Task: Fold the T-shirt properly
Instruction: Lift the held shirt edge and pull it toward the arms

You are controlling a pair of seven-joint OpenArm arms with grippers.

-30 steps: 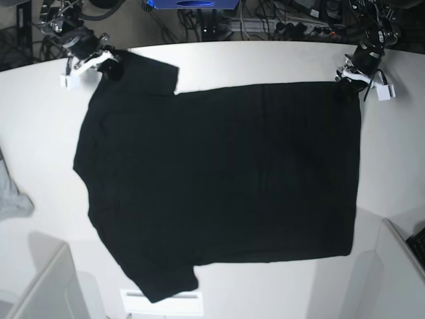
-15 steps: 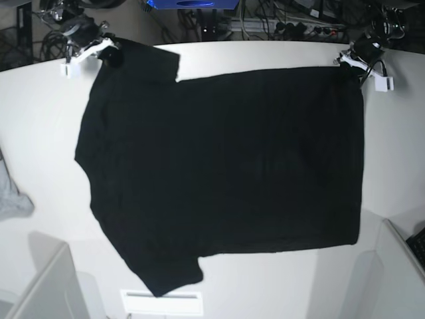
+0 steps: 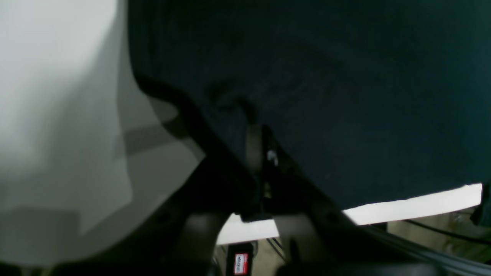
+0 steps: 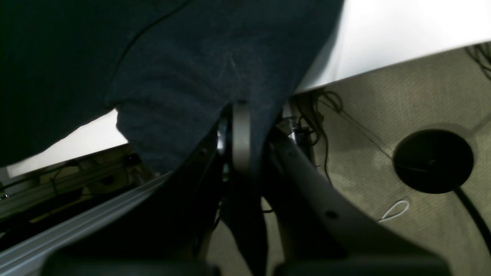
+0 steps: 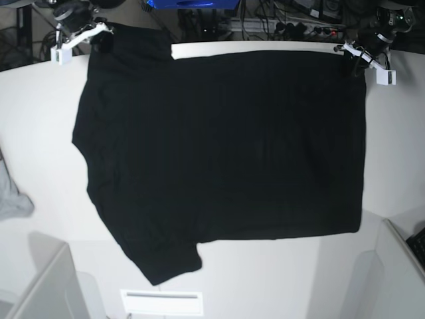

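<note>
The black T-shirt [image 5: 219, 146] lies spread across the white table [image 5: 40, 133], plain side up, its far edge raised off the surface. My left gripper [image 5: 350, 61] is shut on the far right hem corner. In the left wrist view the dark cloth [image 3: 326, 88] is pinched in the left gripper [image 3: 256, 134]. My right gripper [image 5: 99, 41] is shut on the far left sleeve. In the right wrist view the sleeve cloth [image 4: 199, 76] bunches around the right gripper [image 4: 239, 115]. One sleeve [image 5: 166, 262] rests near the front edge.
A small grey cloth [image 5: 10, 196] lies at the table's left edge. Cables and equipment [image 5: 279, 23] sit behind the far edge. Grey bin walls [image 5: 46, 286] stand at the front left and a grey bin wall [image 5: 398, 266] at the front right. A white slotted strip [image 5: 159, 296] lies at the front.
Both grippers have moved toward the far edge of the table, pulling the T-shirt's far edge back and up. The whole shirt slid away from the front.
</note>
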